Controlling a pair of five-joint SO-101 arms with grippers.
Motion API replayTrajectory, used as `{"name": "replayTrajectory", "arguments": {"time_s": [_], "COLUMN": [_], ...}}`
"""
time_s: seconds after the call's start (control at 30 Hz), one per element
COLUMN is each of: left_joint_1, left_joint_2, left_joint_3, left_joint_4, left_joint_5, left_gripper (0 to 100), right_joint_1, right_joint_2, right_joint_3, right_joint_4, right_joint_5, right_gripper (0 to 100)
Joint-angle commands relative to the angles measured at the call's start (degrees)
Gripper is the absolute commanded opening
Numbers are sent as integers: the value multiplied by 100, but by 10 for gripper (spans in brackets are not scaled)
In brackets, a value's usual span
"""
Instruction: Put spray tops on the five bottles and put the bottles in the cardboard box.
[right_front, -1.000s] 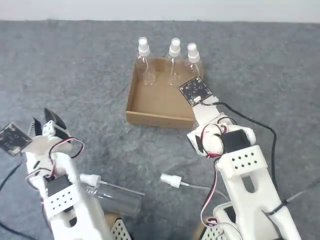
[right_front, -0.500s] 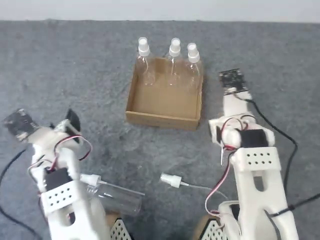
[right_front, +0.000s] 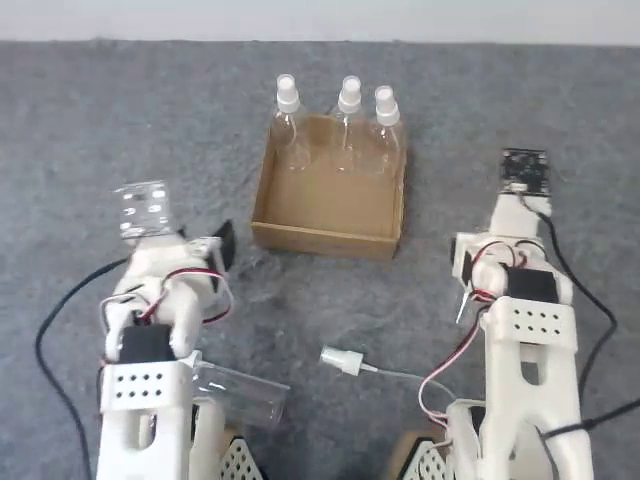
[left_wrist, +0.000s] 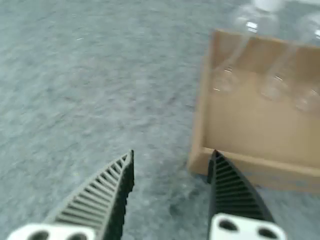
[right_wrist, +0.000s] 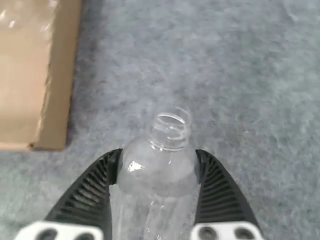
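Note:
Three clear bottles with white spray tops (right_front: 347, 120) stand along the far side of the cardboard box (right_front: 325, 240). In the right wrist view my right gripper (right_wrist: 157, 156) is shut on a clear bottle (right_wrist: 169, 131) with a bare open neck, above the carpet right of the box (right_wrist: 47, 80). Another clear bottle (right_front: 245, 395) lies on its side at the near left, its neck end hidden under the left arm. A loose spray top (right_front: 343, 360) with its thin tube lies at the near centre. My left gripper (left_wrist: 170, 175) is open and empty, near the box's front-left corner (left_wrist: 200, 150).
Grey carpet covers the whole table. The right arm (right_front: 515, 300) stands right of the box and the left arm (right_front: 160, 300) left of it. Cables trail from both arms. Open carpet lies between the box's front wall and the loose spray top.
The right arm has swung from over the box to its right side. The left arm has turned rightwards towards the box's front-left corner.

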Motion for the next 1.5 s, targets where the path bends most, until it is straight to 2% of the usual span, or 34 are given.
{"name": "replayTrajectory", "arguments": {"time_s": [0.0,0.23,0.4,0.5,0.77,0.97,1.27,1.47], "left_joint_1": [985,2259,3341,3868,4695,4862,4870,4879], "left_joint_2": [-88,-79,-79,-79,-79,237,2391,3253], "left_joint_3": [-567,-585,-585,-585,-558,-479,-567,-1042], "left_joint_4": [519,1064,1758,2022,2277,2084,782,774], "left_joint_5": [-668,-1424,-1890,-1934,-1952,-1943,-1908,-1908], "left_gripper": [228,228,228,228,231,231,231,228], "right_joint_1": [409,567,743,927,1130,1121,1103,1103], "right_joint_2": [-242,-259,-233,-259,-198,-198,-198,-198], "right_joint_3": [-79,167,193,193,202,211,273,273], "right_joint_4": [-312,-796,-901,-910,-1156,-1147,-1182,-1182], "right_joint_5": [-325,-343,-352,-492,-624,-624,-607,-598], "right_gripper": [31,31,31,32,33,33,33,34]}}
